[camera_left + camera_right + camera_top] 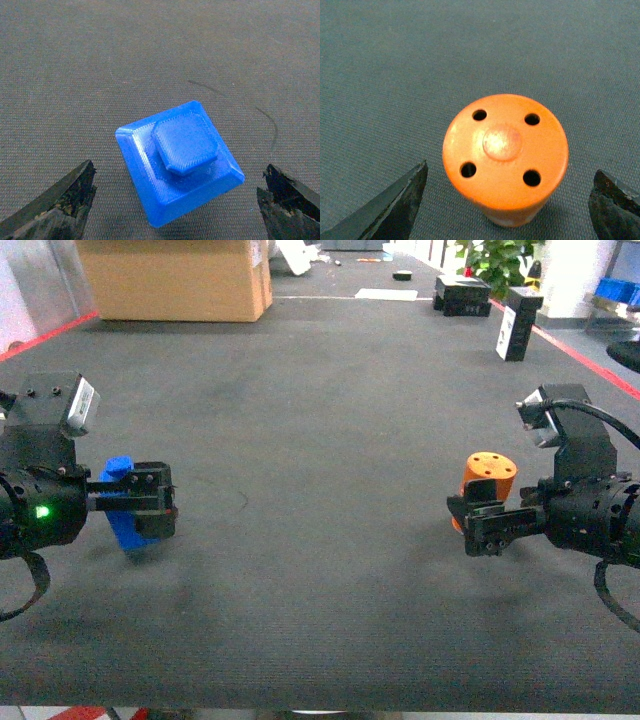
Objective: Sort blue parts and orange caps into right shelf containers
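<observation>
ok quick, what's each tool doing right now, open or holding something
left tool: open around the blue part, not gripping it
right tool: open around the orange cap, not gripping it

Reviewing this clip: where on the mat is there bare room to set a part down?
The mat is bare across the middle, between the blue part at the left gripper and the orange cap at the right gripper. Crowding is only at those.

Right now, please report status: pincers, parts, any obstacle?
Left pincer open around blue part. Right pincer open around orange cap. Both on the mat, not gripped. Nothing in the way.
</observation>
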`<state>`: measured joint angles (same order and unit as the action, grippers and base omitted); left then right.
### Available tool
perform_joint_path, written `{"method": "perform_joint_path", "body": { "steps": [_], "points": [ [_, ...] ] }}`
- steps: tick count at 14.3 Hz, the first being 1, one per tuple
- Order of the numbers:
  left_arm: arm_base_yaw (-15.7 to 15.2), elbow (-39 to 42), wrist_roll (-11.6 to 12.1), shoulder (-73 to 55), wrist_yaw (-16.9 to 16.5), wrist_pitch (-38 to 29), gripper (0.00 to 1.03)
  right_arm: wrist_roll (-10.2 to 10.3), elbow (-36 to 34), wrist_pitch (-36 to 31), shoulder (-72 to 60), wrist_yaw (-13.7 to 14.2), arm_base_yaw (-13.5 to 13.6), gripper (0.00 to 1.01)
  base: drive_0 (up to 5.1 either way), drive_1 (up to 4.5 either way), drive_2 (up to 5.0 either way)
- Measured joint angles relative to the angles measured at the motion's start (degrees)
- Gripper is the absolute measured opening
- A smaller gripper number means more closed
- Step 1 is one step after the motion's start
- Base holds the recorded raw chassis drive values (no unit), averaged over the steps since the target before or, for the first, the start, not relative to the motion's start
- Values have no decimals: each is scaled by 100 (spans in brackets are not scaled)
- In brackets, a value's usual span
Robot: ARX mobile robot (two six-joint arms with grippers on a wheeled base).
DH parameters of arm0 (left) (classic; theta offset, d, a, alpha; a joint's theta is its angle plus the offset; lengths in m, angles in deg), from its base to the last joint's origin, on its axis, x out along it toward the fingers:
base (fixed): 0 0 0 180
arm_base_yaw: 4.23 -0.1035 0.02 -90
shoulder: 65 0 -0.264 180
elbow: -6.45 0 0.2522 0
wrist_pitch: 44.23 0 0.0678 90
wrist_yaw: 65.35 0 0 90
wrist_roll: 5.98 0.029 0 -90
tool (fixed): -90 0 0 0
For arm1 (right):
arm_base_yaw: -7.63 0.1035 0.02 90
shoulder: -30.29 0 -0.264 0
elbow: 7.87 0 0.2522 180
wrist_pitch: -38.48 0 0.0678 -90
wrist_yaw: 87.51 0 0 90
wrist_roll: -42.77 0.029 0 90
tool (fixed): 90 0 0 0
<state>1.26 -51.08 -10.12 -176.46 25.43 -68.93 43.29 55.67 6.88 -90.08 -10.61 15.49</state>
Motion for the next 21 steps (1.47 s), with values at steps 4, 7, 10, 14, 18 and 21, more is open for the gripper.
{"method": "perform_joint_path", "body": {
  "steps": [4,7,10,14,18,21],
  "points": [
    [-44,-269,7,-341,-20,118,98,7,376,74,-308,-48,4,98,0,0,0],
    [-96,-490,7,-553,-31,151,98,11,597,129,-501,-46,24,98,0,0,0],
    [-98,-597,9,-660,-31,188,98,9,732,131,-603,24,79,98,0,0,0],
    [-81,-756,142,-750,9,332,98,-26,739,151,-605,105,90,94,0,0,0],
    [-83,-813,271,-839,87,330,77,-66,741,177,-643,201,116,53,0,0,0],
    [-85,-837,284,-841,83,219,46,-83,741,118,-656,201,120,45,0,0,0]
  ]
}}
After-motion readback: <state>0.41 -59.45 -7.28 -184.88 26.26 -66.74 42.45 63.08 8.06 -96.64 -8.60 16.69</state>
